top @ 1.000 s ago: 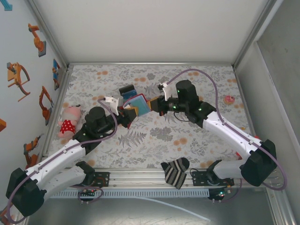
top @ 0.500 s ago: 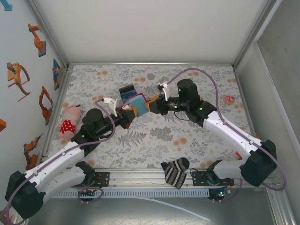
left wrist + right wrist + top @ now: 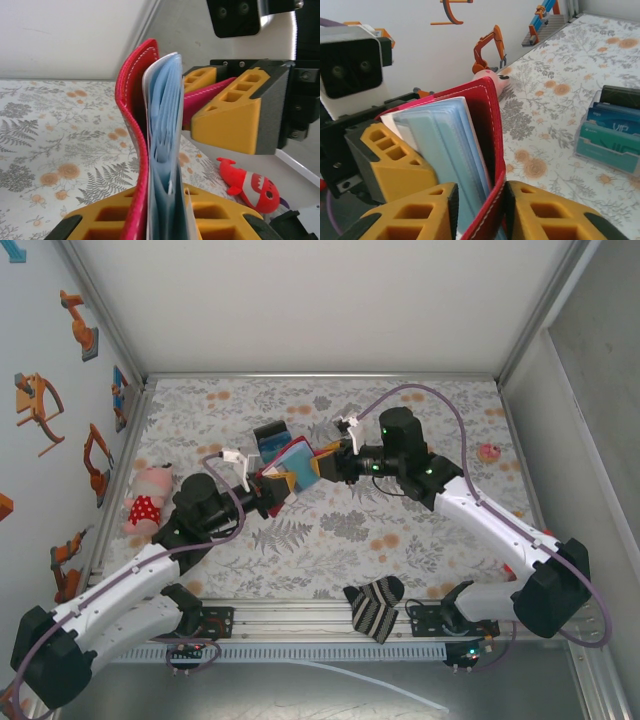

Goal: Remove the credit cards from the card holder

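Small red folding card holder (image 3: pixel 131 100) clenched in left gripper (image 3: pixel 160 216); right gripper (image 3: pixel 478 201) straddles its other half, grip unclear. Pinch only the credit cards, not the thin light-blue plastic sleeves or red cover.

Floral-patterned table (image 3: pixel 330 540), white walls (image 3: pixel 300 300), perhaps excavator stickers (image 3: pixel 40 405) leftward.
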Robot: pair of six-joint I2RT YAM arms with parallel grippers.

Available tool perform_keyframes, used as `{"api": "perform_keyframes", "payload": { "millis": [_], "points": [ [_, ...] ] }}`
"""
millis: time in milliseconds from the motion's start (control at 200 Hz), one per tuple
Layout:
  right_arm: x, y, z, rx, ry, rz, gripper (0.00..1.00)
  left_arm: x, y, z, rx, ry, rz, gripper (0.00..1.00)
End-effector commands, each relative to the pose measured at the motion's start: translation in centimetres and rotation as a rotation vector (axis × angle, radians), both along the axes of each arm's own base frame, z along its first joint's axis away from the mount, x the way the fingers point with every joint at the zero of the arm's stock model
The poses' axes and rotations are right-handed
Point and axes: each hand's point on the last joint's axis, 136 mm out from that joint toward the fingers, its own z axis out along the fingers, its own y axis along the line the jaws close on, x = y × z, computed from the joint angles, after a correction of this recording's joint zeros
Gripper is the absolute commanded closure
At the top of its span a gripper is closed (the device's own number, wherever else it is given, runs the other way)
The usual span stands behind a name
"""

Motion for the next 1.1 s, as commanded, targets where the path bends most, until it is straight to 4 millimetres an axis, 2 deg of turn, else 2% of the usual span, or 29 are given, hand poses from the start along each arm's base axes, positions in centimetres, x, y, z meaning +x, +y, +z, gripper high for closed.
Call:
{"api": "perform_keyframes", "payload": {
  "millis": [0, 105, 381, 636, 886, 1097],
  "points": [
    [-0.5, -0.3, 1.8, 0.024, -0.047, 0.012, 0.65, -1.6, 0.0, 3.3, -0.085, -0.107, -0.061, 0.97],
    [-0.6, -0.8, 2.1, 0.035, -0.052, 0.003, 0.6, -1.9, 0.3, 3.5, -0.09, -0.121, -0.06, 0.99],
    [-0.9, -1.8, 2.8, 0.063, -0.069, 0.005, 0.59, -2.6, 0.7, 4.0, -0.098, -0.143, -0.073, 1.0],
    [-1.2, -1.3, 2.3, 0.076, -0.036, 0.053, 0.4, -3.1, 0.6, 4.4, -0.103, -0.153, -0.098, 1.0],
    [-1.0, -1.2, 1.0, 0.053, -0.011, 0.064, 0.37, -3.7, 0.4, 4.7, -0.109, -0.174, -0.129, 1.0],
    [-0.5, -1.9, 1.1, 0.098, 0.015, 0.068, 0.37, -4.2, 0.4, 5.0, -0.118, -0.194, -0.154, 1.0]
  ]
}}
